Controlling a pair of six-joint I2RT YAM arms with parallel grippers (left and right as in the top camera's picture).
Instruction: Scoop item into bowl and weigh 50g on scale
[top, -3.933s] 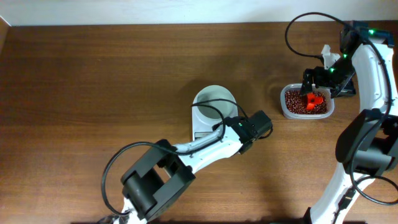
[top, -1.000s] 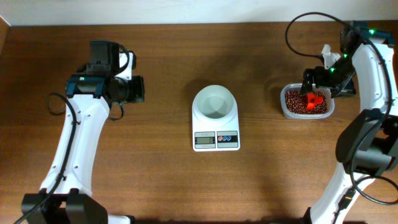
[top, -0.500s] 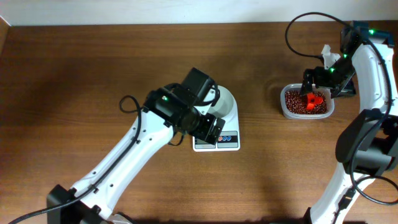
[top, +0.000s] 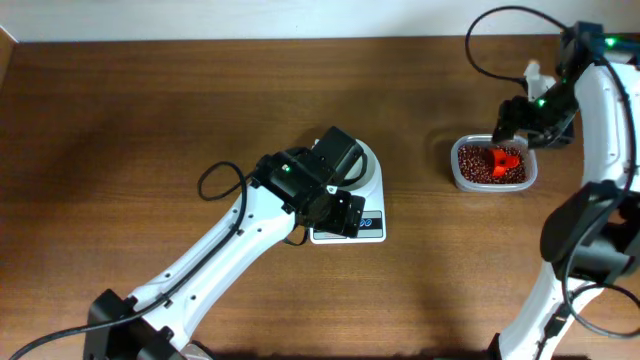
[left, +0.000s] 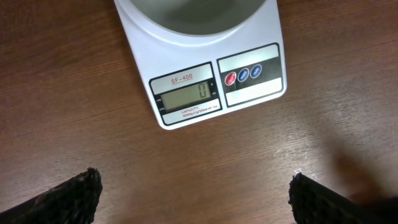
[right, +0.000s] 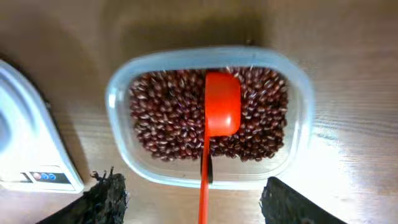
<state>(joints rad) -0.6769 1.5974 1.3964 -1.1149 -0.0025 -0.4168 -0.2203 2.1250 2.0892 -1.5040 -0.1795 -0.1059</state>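
Left gripper (left: 193, 183) has edged further over the scale (left: 261, 93), fingers spread wide, empty; bowl (left: 193, 15) sits on it. Right gripper (right: 194, 183), also spread, straddles the scoop (right: 222, 112) lying in the tub's (right: 118, 99) beans (right: 161, 124).

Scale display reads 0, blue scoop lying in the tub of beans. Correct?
One thing is off: the scoop is red-orange, not blue, as the right wrist view shows. It does lie in the tub of beans, and the scale display reads 0.
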